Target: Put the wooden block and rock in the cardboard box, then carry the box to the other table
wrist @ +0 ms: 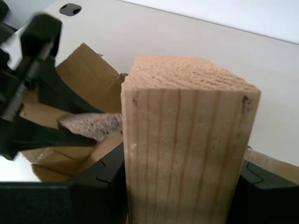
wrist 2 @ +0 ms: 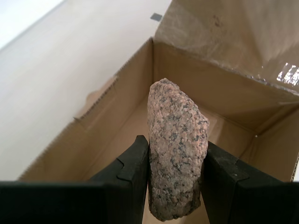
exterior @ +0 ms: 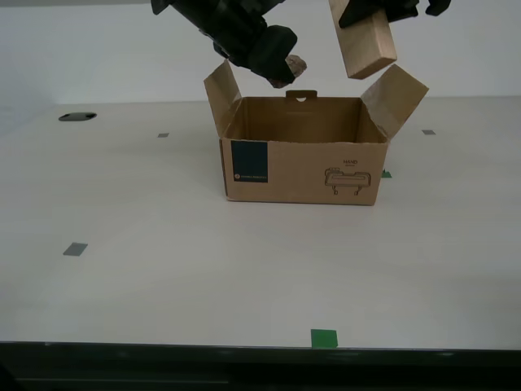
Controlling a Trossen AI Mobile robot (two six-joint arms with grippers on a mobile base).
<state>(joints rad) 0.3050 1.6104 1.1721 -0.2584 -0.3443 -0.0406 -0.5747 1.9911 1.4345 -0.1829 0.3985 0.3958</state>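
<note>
The cardboard box (exterior: 305,167) stands open on the off-white table, flaps up, its teal label and line drawing facing the exterior view. Above its flap on the exterior view's left, my second gripper (exterior: 282,72) is shut on the rock (exterior: 291,67). In the second wrist view the speckled pinkish rock (wrist 2: 176,149) sits between the pads over the box's empty inside (wrist 2: 117,121). Above the flap on the exterior view's right, my first gripper (exterior: 366,20) is shut on the wooden block (exterior: 368,45), which hangs tilted. The first wrist view shows the block's end grain (wrist: 187,140) up close.
A black hole (exterior: 77,116) is set in the table at the far side on the exterior view's left. Grey tape marks (exterior: 75,249) and a green tape square (exterior: 323,338) lie on the surface. The table's front edge (exterior: 260,349) runs along the bottom of the exterior view.
</note>
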